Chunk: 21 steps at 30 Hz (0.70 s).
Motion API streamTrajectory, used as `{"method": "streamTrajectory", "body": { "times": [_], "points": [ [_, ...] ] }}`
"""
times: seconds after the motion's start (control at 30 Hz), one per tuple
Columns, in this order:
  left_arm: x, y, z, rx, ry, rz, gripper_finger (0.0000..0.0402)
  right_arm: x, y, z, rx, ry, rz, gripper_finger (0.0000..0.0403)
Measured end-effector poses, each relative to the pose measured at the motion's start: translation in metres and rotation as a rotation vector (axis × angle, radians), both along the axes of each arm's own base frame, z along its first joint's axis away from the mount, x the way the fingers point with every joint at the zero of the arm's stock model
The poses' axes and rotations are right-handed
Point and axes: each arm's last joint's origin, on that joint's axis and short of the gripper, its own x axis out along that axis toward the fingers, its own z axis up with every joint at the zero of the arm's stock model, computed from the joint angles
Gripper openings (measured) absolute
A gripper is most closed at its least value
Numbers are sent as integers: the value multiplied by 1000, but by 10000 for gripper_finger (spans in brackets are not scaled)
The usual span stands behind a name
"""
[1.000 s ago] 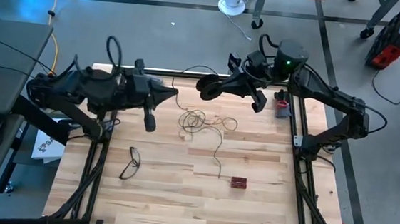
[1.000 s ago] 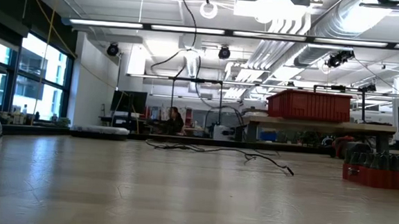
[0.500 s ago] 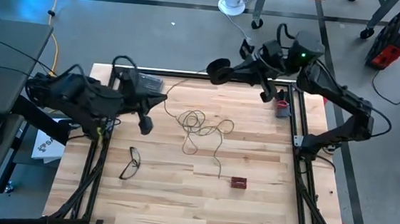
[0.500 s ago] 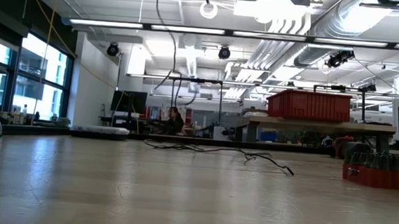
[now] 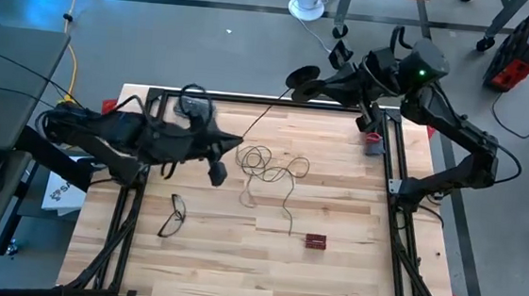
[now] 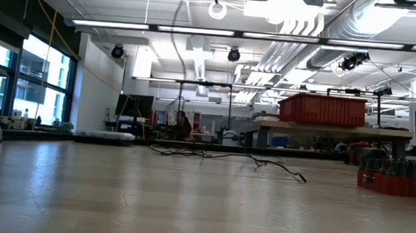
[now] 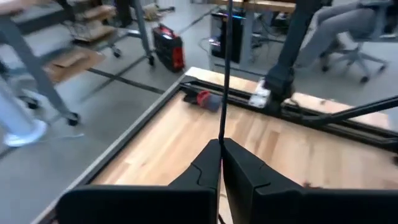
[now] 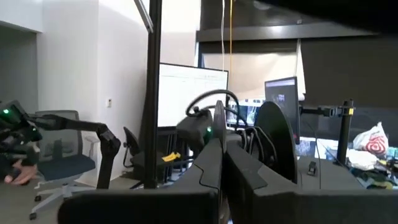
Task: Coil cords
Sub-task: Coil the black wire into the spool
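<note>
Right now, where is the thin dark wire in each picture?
High view: wire loops mid-table, one strand rising to the right end effector.
Low view: a low tangle far across the table.
Left wrist view: a taut strand above the left end effector.
Right wrist view: cannot tell.
Shared landmark: wooden table.

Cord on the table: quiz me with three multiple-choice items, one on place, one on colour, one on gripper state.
1. Where are the eyeglasses relative to the loose cord loops?
A. left-arm side, nearer the table's front
B. beyond the far edge
C. inside the loops

2. What colour is the small block?
A. blue
B. red
C. white

3. How is the left gripper?
A. wide open
B. shut on the cord
C. holding the eyeglasses

Answers:
1 A, the high view shows them there.
2 B, red against the wood.
3 B, the left wrist view shows the fingers pinching the wire.
</note>
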Motion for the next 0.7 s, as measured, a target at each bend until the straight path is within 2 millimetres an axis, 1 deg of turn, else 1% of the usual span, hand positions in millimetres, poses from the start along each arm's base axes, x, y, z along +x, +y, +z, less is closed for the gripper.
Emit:
{"method": "streamTrajectory", "body": {
  "times": [0.1, 0.23, 0.37, 0.43, 0.53, 0.7],
  "points": [
    [12, 7, -4, -42, -1, -34, 32, 0, 1, 1, -2, -12, 1, 0],
    [26, 13, -8, -96, -14, -102, 74, -1, 3, 4, 5, -29, 19, 0],
    [31, 18, 1, -121, -110, -133, 116, -1, 3, 3, 19, -14, 25, 0],
    [33, 21, 7, -99, -162, -143, 133, -1, 3, 3, 24, -11, 28, 0],
    [37, 29, 12, -93, -218, -178, 149, -1, 3, 3, 21, -16, 28, 0],
    [44, 43, 9, -93, -215, -170, 157, -1, 3, 3, 17, -20, 29, 0]
  ]
}}
